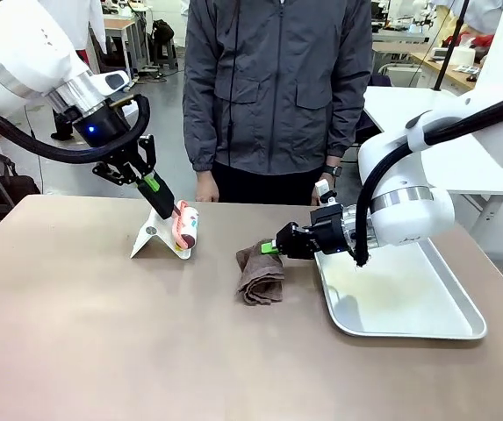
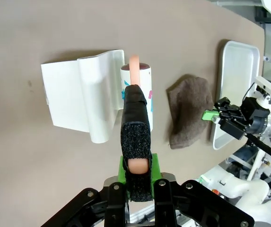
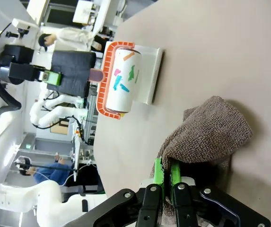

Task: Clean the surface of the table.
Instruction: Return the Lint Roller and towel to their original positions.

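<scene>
Brownish-taupe desk (image 1: pixel 102 333) spans the whole foreground, running from the robot's side across to a person in a dark grey jacket (image 1: pixel 277 88) standing at the far edge. Landmark: crumpled brown cloth (image 1: pixel 261 274) lying near the desk's middle. Right end effector (image 1: pixel 271 248) comes in low from the tray side, jaws closed on the cloth's upper edge; the right wrist view shows the green pads (image 3: pixel 160 176) pinching a fold of cloth (image 3: pixel 211 135), the rest of it bunched in folds on the desk (image 3: pixel 230 56). Just to the right of the cloth, a shiny metal tray (image 1: pixel 462 326) sits on the desk, the right arm's wrist passing over its far-left corner. To the left of the cloth, near but not touching, a lint roller (image 1: pixel 185 226) with a white patterned roll and salmon-coloured frame rests against a white stand (image 1: pixel 150 237). Left end effector (image 1: pixel 165 203) slants down from upper left, closed on the roller's handle; the left wrist view shows the peach handle (image 2: pixel 134 64) running out between the black padded fingers (image 2: pixel 136 142) toward the roll (image 2: pixel 142 87), with the stand (image 2: pixel 78 94) beside it and the cloth (image 2: pixel 188 111) and tray (image 2: pixel 232 71) beyond. Person's hand (image 1: pixel 205 186) hangs at the far desk edge, behind the roller.
</scene>
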{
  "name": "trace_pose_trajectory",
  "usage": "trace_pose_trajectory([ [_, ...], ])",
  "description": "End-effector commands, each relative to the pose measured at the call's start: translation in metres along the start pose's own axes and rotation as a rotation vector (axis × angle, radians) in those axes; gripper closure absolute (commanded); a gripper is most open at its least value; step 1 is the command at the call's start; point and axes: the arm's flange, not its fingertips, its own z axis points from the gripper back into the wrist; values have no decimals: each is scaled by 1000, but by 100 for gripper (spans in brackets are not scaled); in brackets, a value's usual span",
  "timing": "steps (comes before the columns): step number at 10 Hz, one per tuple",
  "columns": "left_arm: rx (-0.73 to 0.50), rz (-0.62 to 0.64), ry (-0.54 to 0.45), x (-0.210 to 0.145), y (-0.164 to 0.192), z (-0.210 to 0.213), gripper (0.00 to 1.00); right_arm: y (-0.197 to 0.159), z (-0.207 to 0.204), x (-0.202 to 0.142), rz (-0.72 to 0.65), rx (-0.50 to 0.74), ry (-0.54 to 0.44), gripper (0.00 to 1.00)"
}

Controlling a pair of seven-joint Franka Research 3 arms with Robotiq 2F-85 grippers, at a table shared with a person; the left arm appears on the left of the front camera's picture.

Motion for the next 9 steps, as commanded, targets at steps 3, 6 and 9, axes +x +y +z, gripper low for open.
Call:
trace_pose_trajectory([
  [3, 49, 31, -15, 6, -2, -11, 80, 0, -8, 3, -18, 13, -13, 94],
  [6, 63, 47, -24, 9, 1, -17, 80, -3, -10, 3, -31, 11, -2, 94],
  [9, 69, 51, -20, 9, 2, -18, 80, -2, -12, 4, -27, 10, 5, 94],
])
